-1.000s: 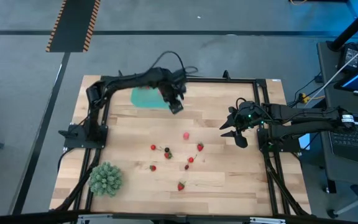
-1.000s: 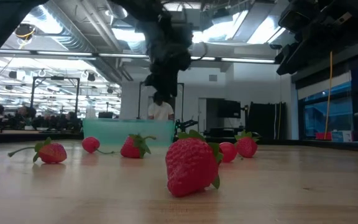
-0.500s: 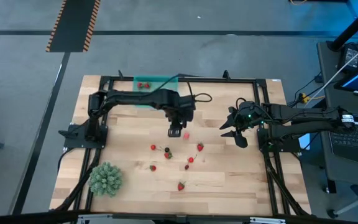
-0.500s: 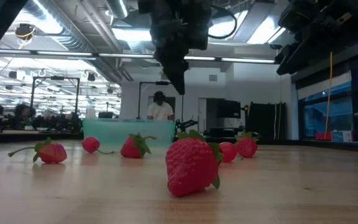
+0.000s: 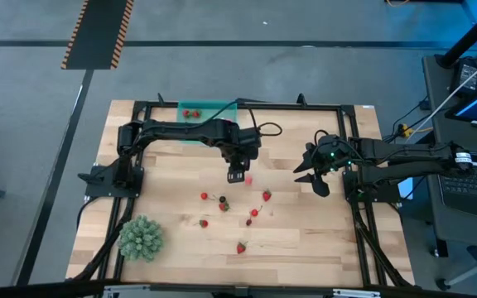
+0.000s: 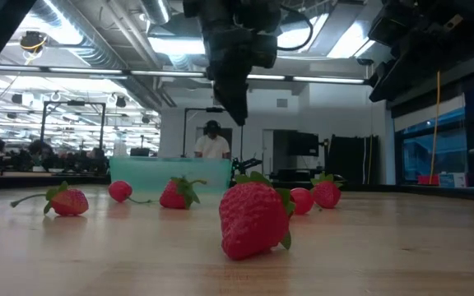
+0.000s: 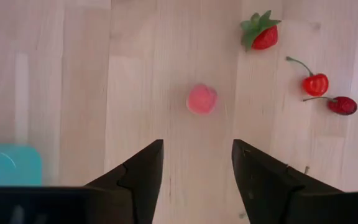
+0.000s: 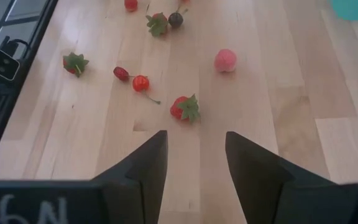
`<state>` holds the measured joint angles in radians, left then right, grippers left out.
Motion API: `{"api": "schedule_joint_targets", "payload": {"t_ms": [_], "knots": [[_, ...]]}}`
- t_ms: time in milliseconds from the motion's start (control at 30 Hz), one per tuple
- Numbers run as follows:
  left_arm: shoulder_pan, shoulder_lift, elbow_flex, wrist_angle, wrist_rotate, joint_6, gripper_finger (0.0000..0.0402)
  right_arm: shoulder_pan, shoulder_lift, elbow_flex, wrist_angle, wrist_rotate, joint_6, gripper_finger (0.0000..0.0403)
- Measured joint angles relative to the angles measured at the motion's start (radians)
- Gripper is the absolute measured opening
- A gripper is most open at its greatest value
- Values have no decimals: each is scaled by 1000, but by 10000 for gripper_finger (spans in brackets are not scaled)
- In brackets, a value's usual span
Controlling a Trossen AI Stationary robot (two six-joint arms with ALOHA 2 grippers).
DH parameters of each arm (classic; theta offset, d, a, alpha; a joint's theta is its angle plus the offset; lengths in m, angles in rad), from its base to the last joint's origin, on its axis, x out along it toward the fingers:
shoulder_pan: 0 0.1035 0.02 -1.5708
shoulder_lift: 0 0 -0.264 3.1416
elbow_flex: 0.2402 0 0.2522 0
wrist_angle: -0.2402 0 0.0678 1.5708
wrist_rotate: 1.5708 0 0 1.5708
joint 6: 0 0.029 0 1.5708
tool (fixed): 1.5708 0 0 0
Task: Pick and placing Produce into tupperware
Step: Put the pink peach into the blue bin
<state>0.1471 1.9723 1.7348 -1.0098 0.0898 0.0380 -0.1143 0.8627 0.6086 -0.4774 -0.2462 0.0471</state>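
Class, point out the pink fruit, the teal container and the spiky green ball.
pink fruit [image 7: 201, 99], left wrist view, its middle.
teal container [image 5: 208, 106], high view, its far rim.
spiky green ball [image 5: 141, 237], high view, its centre.

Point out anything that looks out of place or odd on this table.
The spiky green plant-like ball sits alone at the table's near-left corner, unlike the small fruits scattered mid-table. Nothing looks spilled or damaged; the tupperware lies flat at the far edge.
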Motion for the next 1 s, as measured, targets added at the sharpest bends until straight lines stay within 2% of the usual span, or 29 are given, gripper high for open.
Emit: {"api": "schedule_joint_targets", "payload": {"t_ms": [267,800,1000], "knots": [[-15,22,-51,83,7,95,236,0,0,0,0,0,-4,165],[-30,26,-335,437,-2,102,232,0,0,0,-12,1,-6,165],[-30,26,-385,489,-10,71,232,0,0,0,-12,1,-6,165]]}}
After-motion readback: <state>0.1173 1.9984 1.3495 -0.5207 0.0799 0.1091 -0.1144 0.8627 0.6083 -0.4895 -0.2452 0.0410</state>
